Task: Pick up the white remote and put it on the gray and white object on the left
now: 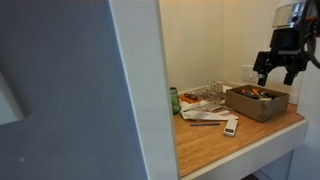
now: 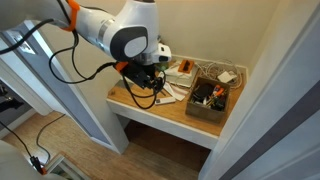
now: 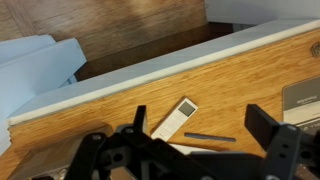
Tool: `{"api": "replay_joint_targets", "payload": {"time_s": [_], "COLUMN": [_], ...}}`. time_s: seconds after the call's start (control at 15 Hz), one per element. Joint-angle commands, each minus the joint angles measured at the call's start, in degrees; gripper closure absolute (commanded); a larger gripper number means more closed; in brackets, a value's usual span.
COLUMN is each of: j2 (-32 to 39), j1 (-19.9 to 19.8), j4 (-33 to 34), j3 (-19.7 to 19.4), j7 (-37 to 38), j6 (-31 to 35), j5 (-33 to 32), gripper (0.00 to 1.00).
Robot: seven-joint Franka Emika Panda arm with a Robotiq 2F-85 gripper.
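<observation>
My fingers point(image 3: 265, 128) stand apart and empty, well above the tabletop point(image 3: 250, 80). Coming down, I judge I could catch the pen point(image 3: 210, 137) along with the remote point(image 3: 175, 118), or clip the slim bar and skid it toward the tabletop's edge in the upper part of the wrist view. There the remote lies mid-frame, between my fingers and slightly above them, pen just to its lower right.

brown box point(image 1: 256, 102), small green can point(image 1: 174, 101) and thin dark stick point(image 3: 210, 137) on wooden shelf point(image 1: 215, 142)
</observation>
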Motion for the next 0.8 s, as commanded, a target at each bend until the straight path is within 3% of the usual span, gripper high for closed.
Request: {"api": "replay_joint_targets", "payload": {"time_s": [0.0,0.53,0.67,0.73], "j2": [9.38,21.56,24.18,21.20], "j1": [-0.55,0.11,0.58,0.02], "j4": [5.95,11.95,14.59,11.29], "j3": [0.64,1.12,1.20,1.03], "j7": [6.53,22.16,22.92,20.63], "j6": [-0.22,4.62,3.05,3.95], "j5": [2.84,0.78,-1.19,0.27], "gripper": [0.00,0.00,0.00,0.00]}}
